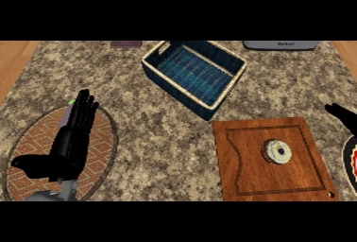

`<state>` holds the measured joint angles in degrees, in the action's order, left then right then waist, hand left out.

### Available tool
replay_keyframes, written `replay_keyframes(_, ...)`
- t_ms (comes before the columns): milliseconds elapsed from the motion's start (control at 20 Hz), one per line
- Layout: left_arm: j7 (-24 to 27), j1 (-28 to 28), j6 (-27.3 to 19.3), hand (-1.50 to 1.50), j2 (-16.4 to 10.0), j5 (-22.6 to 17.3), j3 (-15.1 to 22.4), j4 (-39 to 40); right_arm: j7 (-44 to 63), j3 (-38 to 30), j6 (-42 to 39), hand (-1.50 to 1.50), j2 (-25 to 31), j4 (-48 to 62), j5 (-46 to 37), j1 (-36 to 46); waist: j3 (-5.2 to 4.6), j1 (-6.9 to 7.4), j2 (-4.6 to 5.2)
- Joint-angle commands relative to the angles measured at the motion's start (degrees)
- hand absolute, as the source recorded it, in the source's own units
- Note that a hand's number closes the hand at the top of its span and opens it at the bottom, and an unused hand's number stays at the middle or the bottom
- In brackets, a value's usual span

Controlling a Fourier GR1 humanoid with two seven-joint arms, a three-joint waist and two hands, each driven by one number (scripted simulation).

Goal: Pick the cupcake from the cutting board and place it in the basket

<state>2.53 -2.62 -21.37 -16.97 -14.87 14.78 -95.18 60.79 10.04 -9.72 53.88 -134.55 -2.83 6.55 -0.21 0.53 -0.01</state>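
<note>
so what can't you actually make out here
Head view only:
- right robot hand: nearly all cut off by the right edge.
- dark round thing beside the cutting board: cut by the right edge, unidentifiable.
- grey object at the top edge: cut off, label too small to read.
- round mat: partly hidden under the left robot hand.

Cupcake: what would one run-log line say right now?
cupcake: on cutting board, untouched | basket: no cupcake inside | left hand: open, over oval mat | right hand: at view's right edge
</note>
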Motion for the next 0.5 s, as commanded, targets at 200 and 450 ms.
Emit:
replay_keyframes(200, -0.2, 0.3, -0.7, 0.0, 1.2, 2.2, -0.1, 0.2, 12.3, 4.4, -4.9, -1.5, 1.3, 3.9, -0.1, 6.5, 0.09, 0.21, 0.04)
replay_keyframes(450, 0.2, 0.6, 2.1, 0.0, 0.5, 1.8, -2.0, 0.4, 6.5, 8.8, -2.8, -1.5, -4.7, 9.4, -7.9, 4.2, 0.18, -0.11, 0.02)
